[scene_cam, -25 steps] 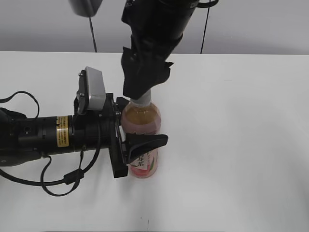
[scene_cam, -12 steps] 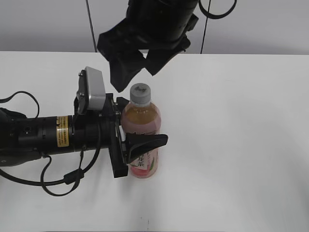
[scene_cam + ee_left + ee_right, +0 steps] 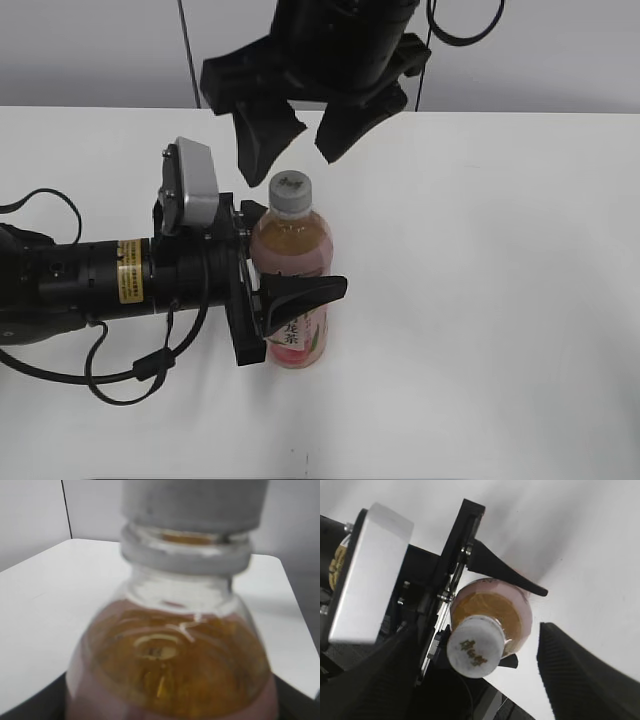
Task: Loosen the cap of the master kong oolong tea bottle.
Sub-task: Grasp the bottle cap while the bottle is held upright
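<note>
The master kong oolong tea bottle (image 3: 293, 285) stands upright on the white table, amber tea inside, pink-and-white label low down. It fills the left wrist view (image 3: 170, 650). Its white cap (image 3: 291, 191) sits on the neck and shows from above in the right wrist view (image 3: 474, 646). My left gripper (image 3: 283, 290) is shut on the bottle's body from the left. My right gripper (image 3: 297, 140) hangs open just above and behind the cap, clear of it, with its two dark fingers (image 3: 478, 675) spread to either side of the cap.
The white table (image 3: 480, 300) stretches to the right and front of the bottle. My left arm (image 3: 90, 280) lies along the table at left with cables looping near the front edge. A grey wall stands behind.
My right gripper was already open a second ago. It has turned while staying open, at about the same height. The bottle and left gripper have not moved.
</note>
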Motion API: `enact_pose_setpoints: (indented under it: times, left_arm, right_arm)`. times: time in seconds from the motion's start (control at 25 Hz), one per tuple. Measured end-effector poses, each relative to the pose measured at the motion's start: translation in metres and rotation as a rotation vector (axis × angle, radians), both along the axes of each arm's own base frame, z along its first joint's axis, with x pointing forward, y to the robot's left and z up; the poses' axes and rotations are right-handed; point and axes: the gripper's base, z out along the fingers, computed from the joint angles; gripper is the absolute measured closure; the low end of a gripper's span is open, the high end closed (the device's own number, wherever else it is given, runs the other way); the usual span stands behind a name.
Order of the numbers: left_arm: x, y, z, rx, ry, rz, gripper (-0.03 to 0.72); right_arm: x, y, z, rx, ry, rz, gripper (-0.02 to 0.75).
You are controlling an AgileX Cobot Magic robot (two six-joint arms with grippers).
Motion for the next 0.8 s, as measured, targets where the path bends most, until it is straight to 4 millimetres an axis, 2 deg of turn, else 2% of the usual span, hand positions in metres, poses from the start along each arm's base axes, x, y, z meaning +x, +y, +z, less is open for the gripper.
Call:
enact_pose_setpoints:
  times: [0.16, 0.4, 0.8]
  left_arm:
    - [0.000, 0.000, 0.000, 0.000, 0.002, 0.002, 0.248]
    - [0.000, 0.000, 0.000, -0.001, 0.002, 0.004, 0.248]
    - [0.000, 0.000, 0.000, -0.001, 0.002, 0.004, 0.248]
  right_arm:
    - [-0.003, 0.000, -0.006, 0.002, 0.035, -0.004, 0.190]
    - [-0.006, 0.003, -0.007, -0.016, 0.022, 0.011, 0.259]
    - [-0.012, 0.008, -0.008, -0.059, -0.022, 0.043, 0.267]
